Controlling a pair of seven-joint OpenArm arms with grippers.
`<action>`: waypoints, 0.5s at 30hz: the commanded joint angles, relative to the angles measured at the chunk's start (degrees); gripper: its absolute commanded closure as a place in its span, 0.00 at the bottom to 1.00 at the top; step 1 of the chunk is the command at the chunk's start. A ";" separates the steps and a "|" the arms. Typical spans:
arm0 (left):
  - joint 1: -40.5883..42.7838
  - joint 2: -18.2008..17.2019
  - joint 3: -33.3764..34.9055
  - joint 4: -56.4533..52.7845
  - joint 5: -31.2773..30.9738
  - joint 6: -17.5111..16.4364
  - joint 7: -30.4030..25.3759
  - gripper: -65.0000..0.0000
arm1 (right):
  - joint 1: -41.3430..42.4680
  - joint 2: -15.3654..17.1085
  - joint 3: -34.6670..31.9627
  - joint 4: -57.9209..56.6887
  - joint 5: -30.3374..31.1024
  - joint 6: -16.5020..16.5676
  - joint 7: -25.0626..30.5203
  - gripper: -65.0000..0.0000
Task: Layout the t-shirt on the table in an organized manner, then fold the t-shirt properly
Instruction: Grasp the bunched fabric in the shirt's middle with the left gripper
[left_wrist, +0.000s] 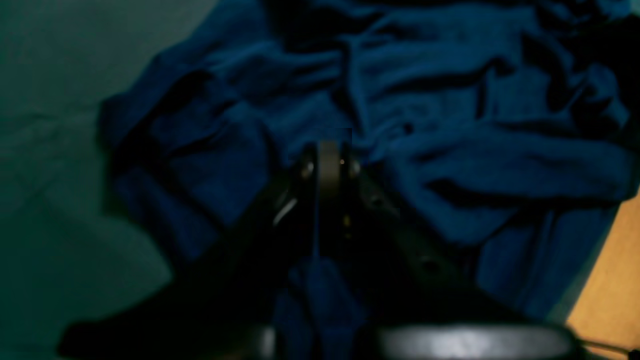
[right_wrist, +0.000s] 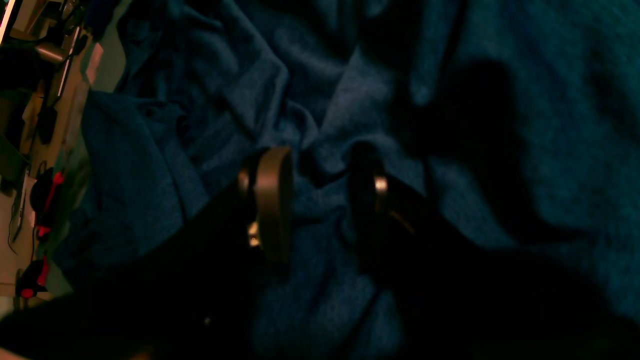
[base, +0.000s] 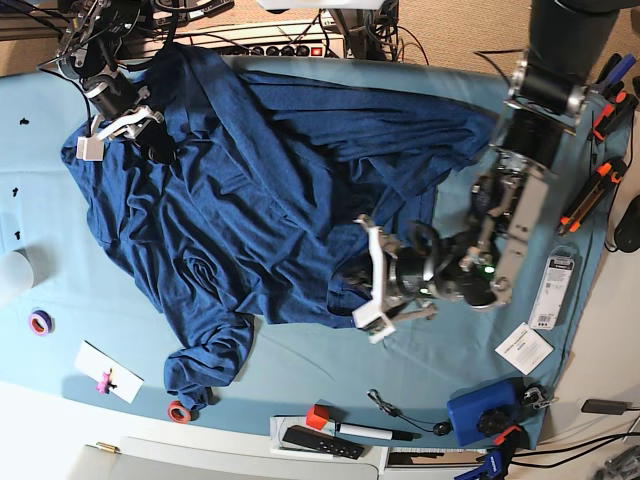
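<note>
The dark navy t-shirt (base: 260, 190) lies crumpled and partly spread over the teal-covered table (base: 300, 370), one sleeve trailing toward the front edge. My left gripper (base: 355, 282) sits at the shirt's right-hand edge. In the left wrist view this gripper (left_wrist: 327, 152) is shut, with blue fabric (left_wrist: 450, 100) lying below its fingers. My right gripper (base: 155, 148) hovers over the shirt's far left corner. In the right wrist view this gripper (right_wrist: 320, 170) has its jaws apart, above a ridge of the shirt (right_wrist: 200, 100).
Tape rolls (base: 40, 322) (base: 178, 411), a white card (base: 108, 372) and a white cup (base: 12, 275) sit at the left. A remote (base: 320, 440) and a blue box (base: 480, 410) lie along the front. Orange-handled tools (base: 590, 195) and a packet (base: 550, 290) line the right edge.
</note>
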 joint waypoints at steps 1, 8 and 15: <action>-1.20 -1.01 -0.24 1.09 -2.56 -0.48 0.42 1.00 | -0.31 0.31 -0.22 -0.07 -2.91 -0.58 -2.56 0.68; 4.96 -2.34 -0.22 1.07 -6.67 -1.84 0.07 0.34 | -0.31 0.31 -0.22 -0.07 -2.93 -0.58 -2.60 0.68; 9.81 2.56 -0.22 1.07 -0.31 -1.64 -6.12 0.31 | -0.31 0.31 -0.22 -0.07 -2.91 -0.58 -2.58 0.68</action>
